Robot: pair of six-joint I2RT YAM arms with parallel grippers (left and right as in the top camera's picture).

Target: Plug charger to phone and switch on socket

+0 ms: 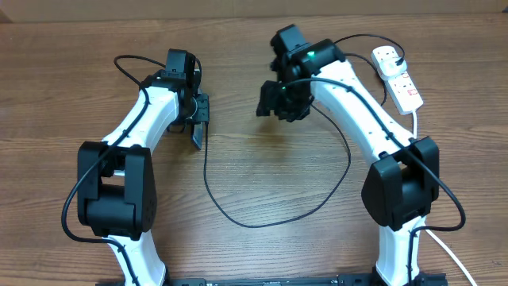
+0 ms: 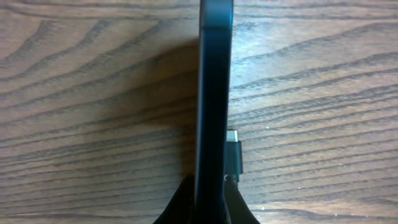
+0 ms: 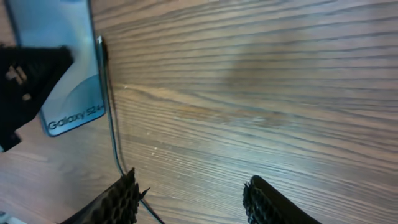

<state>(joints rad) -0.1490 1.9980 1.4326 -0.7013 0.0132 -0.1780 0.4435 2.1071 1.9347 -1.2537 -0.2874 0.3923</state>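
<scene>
The wooden desk (image 1: 262,175) fills every view, with open wood in the middle. The left arm (image 1: 143,127) comes in from 7 o'clock and the right arm (image 1: 357,111) from 5 o'clock, and they hide the desk under them. The white socket (image 1: 399,77) lies at 2 o'clock, near the desk's right side. Its switches are too small to make out. The phone (image 1: 197,135) is at 10 o'clock, stood up on its thin side, so from above it is just a dark sliver. The left tool (image 1: 198,121) is closed tight on the phone. The right tool (image 1: 278,99) hangs near 12 o'clock, well apart from the phone. Its fingers (image 3: 118,202) are spread, with nothing between them. The black charger (image 1: 262,224) loops from the phone round by 6 o'clock, then goes under the right arm, where I lose it. Its small tip (image 2: 233,152) lies free on the desk beside the phone. It is not plugged in.
</scene>
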